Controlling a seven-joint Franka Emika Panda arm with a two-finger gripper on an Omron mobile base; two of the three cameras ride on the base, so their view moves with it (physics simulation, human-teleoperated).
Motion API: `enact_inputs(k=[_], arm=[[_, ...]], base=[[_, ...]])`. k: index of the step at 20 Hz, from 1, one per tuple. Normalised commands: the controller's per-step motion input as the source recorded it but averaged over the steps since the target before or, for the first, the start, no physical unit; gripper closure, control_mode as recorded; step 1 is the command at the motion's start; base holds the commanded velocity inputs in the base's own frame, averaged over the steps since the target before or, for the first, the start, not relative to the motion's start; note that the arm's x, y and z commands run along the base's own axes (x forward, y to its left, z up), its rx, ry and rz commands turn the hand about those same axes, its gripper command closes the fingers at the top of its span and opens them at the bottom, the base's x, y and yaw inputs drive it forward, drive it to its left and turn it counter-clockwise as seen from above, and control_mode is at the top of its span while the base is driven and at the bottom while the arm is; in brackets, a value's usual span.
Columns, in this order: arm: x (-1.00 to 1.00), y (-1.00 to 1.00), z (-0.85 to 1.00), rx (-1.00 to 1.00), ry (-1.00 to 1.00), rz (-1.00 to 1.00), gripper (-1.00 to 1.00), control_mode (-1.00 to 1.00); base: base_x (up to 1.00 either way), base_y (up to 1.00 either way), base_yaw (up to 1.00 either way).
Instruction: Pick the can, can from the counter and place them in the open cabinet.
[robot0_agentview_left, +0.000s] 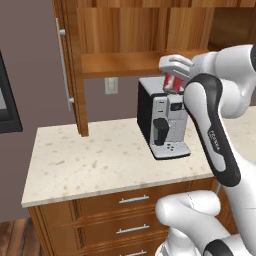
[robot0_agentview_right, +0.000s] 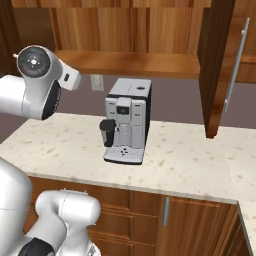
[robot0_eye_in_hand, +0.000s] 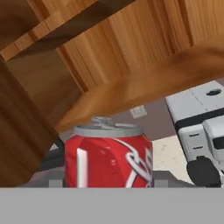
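Note:
My gripper (robot0_agentview_left: 173, 84) is shut on a red can (robot0_agentview_left: 172, 83) with grey-white markings and a silver top. It holds the can in the air in front of the open cabinet, forward and to the left of the coffee machine. In the hand view the can (robot0_eye_in_hand: 108, 155) stands upright between the fingers (robot0_eye_in_hand: 162, 178), with the open cabinet's shelf in view beyond it. The open cabinet's door (robot0_agentview_left: 70, 65) swings out to the left, and in the right base view a second door hangs at the right. The cream counter (robot0_agentview_left: 100, 160) lies below.
A silver and black coffee machine (robot0_agentview_left: 162, 117) stands on the counter behind and to the right of the held can, seen also in the right base view (robot0_agentview_right: 127, 120). A wall socket (robot0_agentview_left: 111, 85) sits behind it. Wooden drawers (robot0_agentview_left: 130, 210) run below the counter edge.

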Motion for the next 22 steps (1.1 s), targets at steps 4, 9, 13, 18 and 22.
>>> enact_inputs(k=[4, 9, 13, 18, 22], arm=[[0.33, 0.0, 0.1, 0.15, -0.07, 0.05, 1.0, -1.0], [0.37, 0.02, 0.01, 0.07, -0.16, 0.1, 1.0, -1.0], [0.4, 0.09, 0.02, 0.0, -0.15, 0.11, 1.0, -1.0], [0.39, 0.09, 0.02, 0.0, -0.23, 0.13, 1.0, -1.0], [0.37, 0.08, 0.09, 0.0, -0.08, 0.1, 1.0, -1.0]], base=[[0.0, 0.0, 0.0], [0.0, 0.0, 0.0], [0.0, 0.0, 0.0], [0.0, 0.0, 0.0], [0.0, 0.0, 0.0]])
